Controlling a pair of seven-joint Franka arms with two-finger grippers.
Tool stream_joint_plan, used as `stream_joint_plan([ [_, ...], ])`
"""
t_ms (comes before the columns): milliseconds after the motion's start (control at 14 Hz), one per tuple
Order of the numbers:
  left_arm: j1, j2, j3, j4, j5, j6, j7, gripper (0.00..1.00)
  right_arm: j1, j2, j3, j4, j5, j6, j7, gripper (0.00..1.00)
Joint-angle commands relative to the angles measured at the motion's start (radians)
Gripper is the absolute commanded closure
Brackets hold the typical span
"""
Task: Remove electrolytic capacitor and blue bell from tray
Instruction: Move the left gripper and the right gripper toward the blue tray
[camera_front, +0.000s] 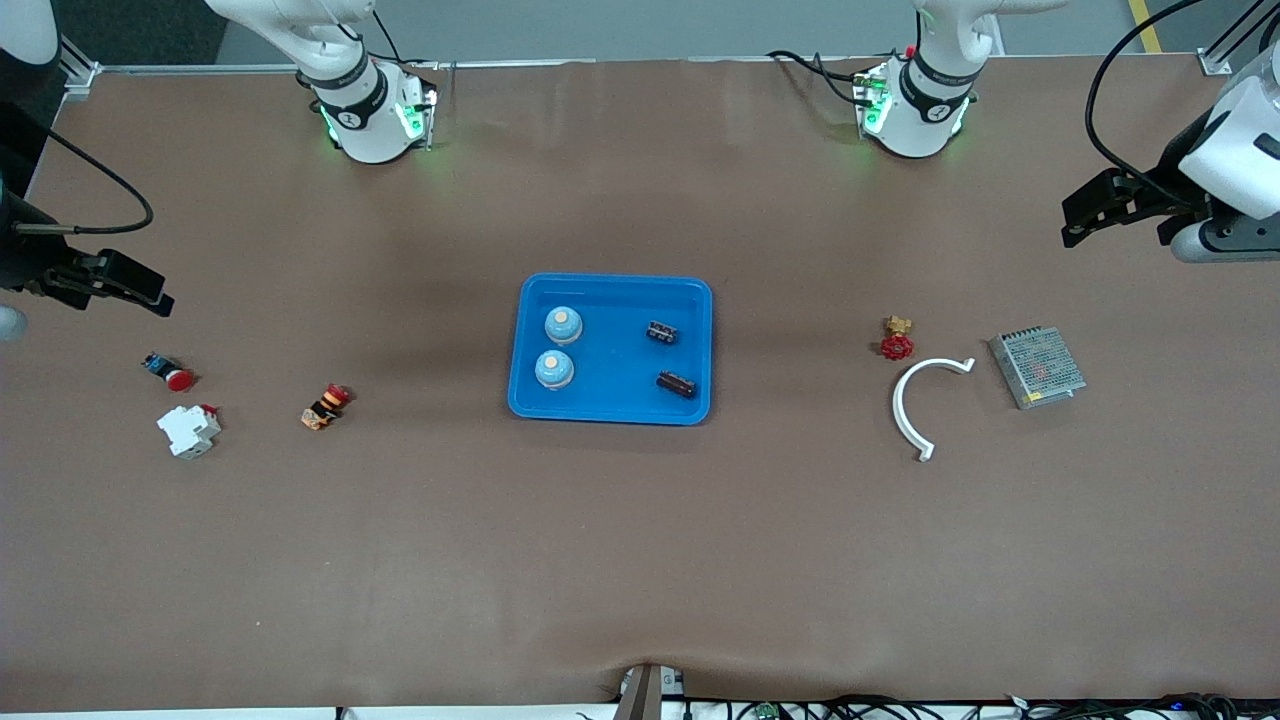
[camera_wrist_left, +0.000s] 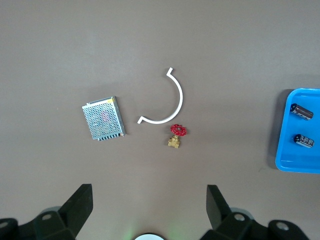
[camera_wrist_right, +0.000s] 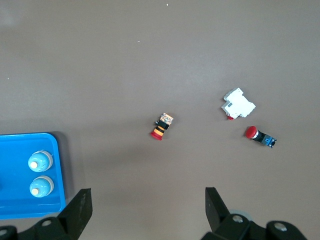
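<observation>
The left gripper (camera_front: 1085, 215) is wide open and holds nothing. It hangs over the table (camera_front: 640, 560) at the left arm's end. The right gripper (camera_front: 125, 285) is wide open and empty too, over the right arm's end.

The blue tray (camera_front: 612, 410) sits in the middle. Two bells (camera_front: 563, 324) (camera_front: 554, 369) and two dark capacitors (camera_front: 662, 331) (camera_front: 677, 384) lie in it.

Near the left arm's end lie a red valve (camera_front: 897, 341), a white curved piece (camera_front: 908, 431) and a metal box (camera_front: 1037, 367). No words can be read on anything.

2 bells (camera_front: 558, 345) and 2 capacitors (camera_front: 669, 358) lie in the tray (camera_front: 612, 412).
</observation>
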Motion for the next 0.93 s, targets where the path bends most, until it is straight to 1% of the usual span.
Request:
stream_joint_plan([
  [0,0.007,-0.012,-0.005,0.005,-0.012,-0.019,0.025,0.0,-0.002,-0.026,0.002,-0.028,0.003,0.013,0.005,0.0],
  [285,0.015,-0.009,0.0,0.018,-0.015,-0.019,0.026,0.0,-0.002,-0.026,0.002,-0.028,0.003,0.013,0.005,0.0],
  [427,0.015,0.001,0.002,0.032,-0.044,-0.019,0.023,0.0,-0.001,-0.026,0.002,-0.035,0.005,0.016,0.005,0.0],
  [641,-0.008,0.024,-0.009,0.026,-0.053,-0.019,-0.001,0.0,0.001,-0.032,0.002,-0.08,0.027,0.056,0.005,0.0],
  [712,-0.023,0.041,-0.027,0.025,-0.058,-0.017,-0.023,0.0,0.001,-0.029,0.002,-0.083,0.031,0.059,0.005,0.0],
  [855,-0.033,0.064,-0.034,0.022,-0.099,-0.011,-0.107,0.0,0.004,-0.034,0.002,-0.124,0.031,0.089,0.006,0.0],
])
